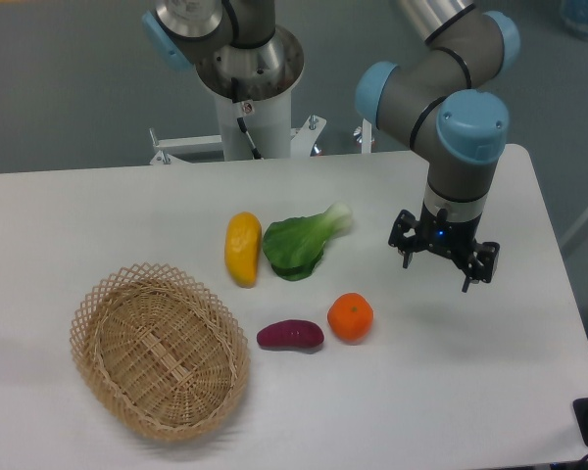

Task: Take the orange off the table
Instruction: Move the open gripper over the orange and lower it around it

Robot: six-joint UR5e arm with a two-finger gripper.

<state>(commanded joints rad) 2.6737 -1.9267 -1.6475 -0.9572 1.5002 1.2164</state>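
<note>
A small, glossy orange (350,317) rests on the white table (451,392), right of centre. My gripper (442,271) hangs above the table to the upper right of the orange, well apart from it. Its fingers are spread open and hold nothing. Nothing covers the orange.
A purple sweet potato (290,336) lies just left of the orange. Farther back are a long yellow fruit (242,248) and a leafy bok choy (301,244). A wicker basket (160,351) stands at the front left. The table's right edge runs close to the gripper's right.
</note>
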